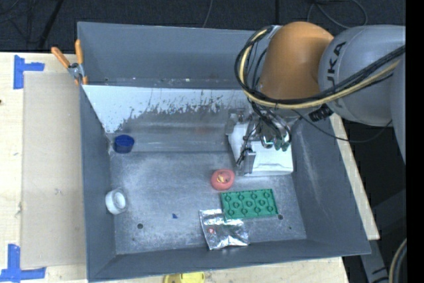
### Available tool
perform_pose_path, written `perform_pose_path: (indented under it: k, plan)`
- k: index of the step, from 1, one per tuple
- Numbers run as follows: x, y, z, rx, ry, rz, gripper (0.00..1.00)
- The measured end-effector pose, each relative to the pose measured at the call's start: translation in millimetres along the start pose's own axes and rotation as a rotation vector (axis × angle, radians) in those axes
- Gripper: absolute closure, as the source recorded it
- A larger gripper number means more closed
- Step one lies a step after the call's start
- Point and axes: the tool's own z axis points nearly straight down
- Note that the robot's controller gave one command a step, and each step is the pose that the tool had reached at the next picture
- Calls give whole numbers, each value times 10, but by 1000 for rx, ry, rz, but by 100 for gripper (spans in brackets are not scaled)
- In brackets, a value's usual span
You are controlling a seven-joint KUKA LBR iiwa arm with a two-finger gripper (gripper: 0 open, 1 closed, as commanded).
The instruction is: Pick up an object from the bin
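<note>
My gripper (246, 157) hangs low at the right middle of the bin, over the left edge of a flat white box (273, 160) that lies against the right wall. Just in front of it and to its left, a small round red piece (222, 178) rests on the floor, apart from the gripper. A green studded building plate (248, 203) lies a little nearer the front.
A crumpled silver foil packet (224, 229) sits by the front wall beside the green plate. A blue cap (123, 143) and a white cap (116, 201) lie far off at the left. The arm's orange dome and cables cover the bin's back right.
</note>
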Motion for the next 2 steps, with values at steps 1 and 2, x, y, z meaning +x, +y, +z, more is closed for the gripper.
perform_pose_path:
  k: [1,2]
  plan:
    - [787,-397,823,0,-1,-204,0]
    - [958,-492,501,0,-6,-36,0]
